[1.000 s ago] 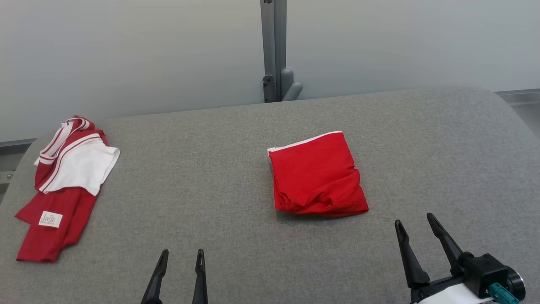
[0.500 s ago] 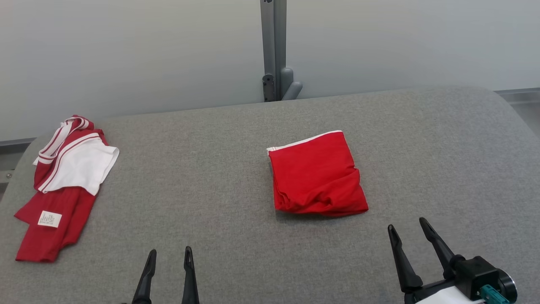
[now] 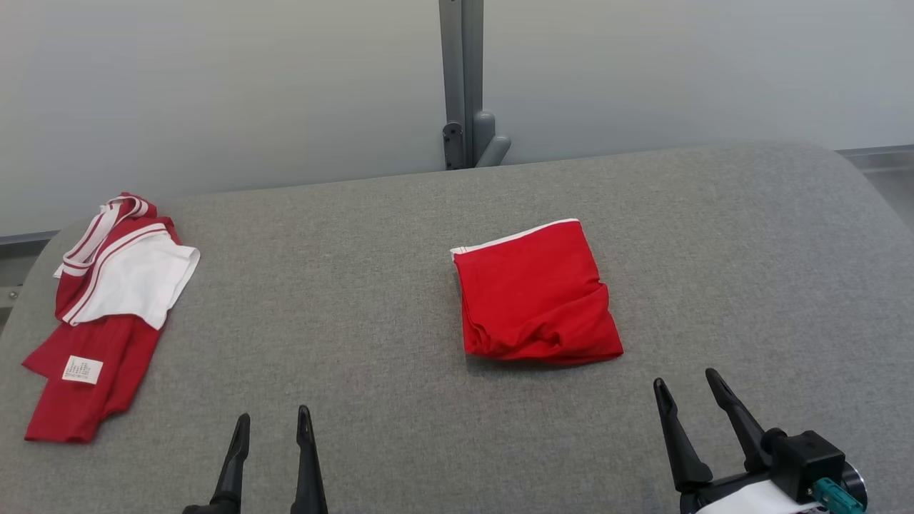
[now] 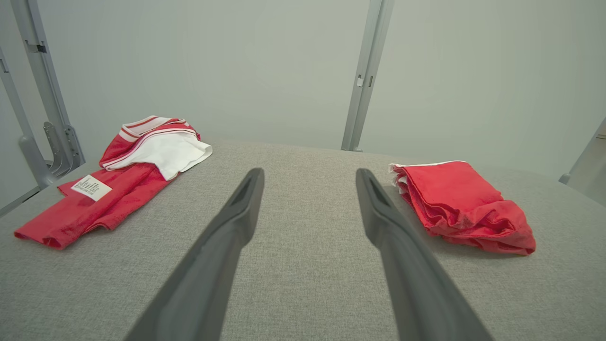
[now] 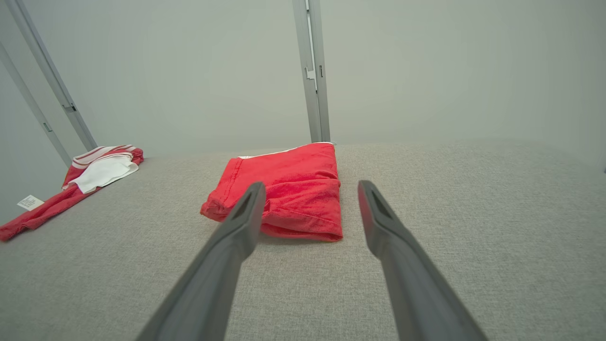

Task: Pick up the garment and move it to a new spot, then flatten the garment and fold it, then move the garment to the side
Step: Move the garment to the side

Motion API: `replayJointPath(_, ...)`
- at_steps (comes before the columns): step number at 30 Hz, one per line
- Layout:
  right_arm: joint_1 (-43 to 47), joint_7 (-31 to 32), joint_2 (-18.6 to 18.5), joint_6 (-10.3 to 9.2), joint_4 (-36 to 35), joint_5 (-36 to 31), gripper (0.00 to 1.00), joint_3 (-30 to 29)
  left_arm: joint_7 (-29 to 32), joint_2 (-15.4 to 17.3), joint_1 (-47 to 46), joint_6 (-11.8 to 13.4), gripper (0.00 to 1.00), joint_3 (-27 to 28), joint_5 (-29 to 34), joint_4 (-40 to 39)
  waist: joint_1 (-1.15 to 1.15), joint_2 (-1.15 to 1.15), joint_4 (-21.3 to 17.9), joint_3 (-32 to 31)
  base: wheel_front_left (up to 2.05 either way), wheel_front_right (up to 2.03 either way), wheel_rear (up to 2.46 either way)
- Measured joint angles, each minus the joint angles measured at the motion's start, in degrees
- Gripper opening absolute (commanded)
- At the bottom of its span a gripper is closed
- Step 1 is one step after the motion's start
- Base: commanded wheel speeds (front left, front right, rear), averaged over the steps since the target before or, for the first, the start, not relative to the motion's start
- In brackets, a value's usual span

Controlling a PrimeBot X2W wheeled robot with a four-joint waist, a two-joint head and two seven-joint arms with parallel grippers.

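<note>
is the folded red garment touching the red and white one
No, the folded red garment lies apart from the red and white garment, with bare grey table between them.

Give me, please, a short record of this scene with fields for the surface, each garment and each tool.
surface: grey fabric table
folded garment: red, white edge at the far side, near the table's middle
second garment: red and white, crumpled, white label showing, at the robot's far left
left tool: open, empty, above bare table
right tool: open, empty, pointing at the folded garment, apart from it

Grey fabric table (image 3: 371, 235), metal post (image 3: 462, 71) behind (against pale wall (image 3: 214, 86))
</note>
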Motion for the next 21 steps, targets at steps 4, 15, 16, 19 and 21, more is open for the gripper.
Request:
replayJointPath(4, -0.3, 0.0, 0.3, 0.0, 0.0, 0.9, 1.0, -0.7, 0.0, 0.0, -0.2, -0.1, 1.0, 0.0, 0.0, 0.1, 0.0, 0.0, 0.3, 0.2, 0.0, 0.0, 0.0)
replayJointPath(15, -6.5, 0.0, -1.7, 0.0, 5.6, 6.3, 1.0, 1.0, 0.0, 0.0, -2.4, -1.3, 1.0, -0.9, 1.2, 0.0, 0.0, 0.0, 0.8, 2.5, 0.0, 0.0, 0.0)
replayJointPath(16, -7.7, 0.0, -2.1, 0.0, 6.9, 7.8, 1.0, 1.3, 0.0, 0.0, -2.8, -1.3, 1.0, -1.0, 1.7, 0.0, 0.0, 0.0, 0.9, 2.8, 0.0, 0.0, 0.0)
replayJointPath(19, -12.0, 0.0, -3.4, 0.0, 10.2, 14.3, 1.0, 2.6, 0.0, 0.0, -3.9, -1.7, 1.0, -1.6, 2.8, -0.1, 0.0, 0.0, 1.2, 4.0, 0.0, 0.0, 0.0)
replayJointPath(21, -14.9, 0.0, -4.4, 0.0, 12.0, 20.6, 1.0, 3.2, 0.0, 0.0, -4.5, -1.8, 1.0, -2.1, 3.2, -0.4, 0.0, 0.0, 1.5, 4.9, 0.0, 0.0, 0.0)
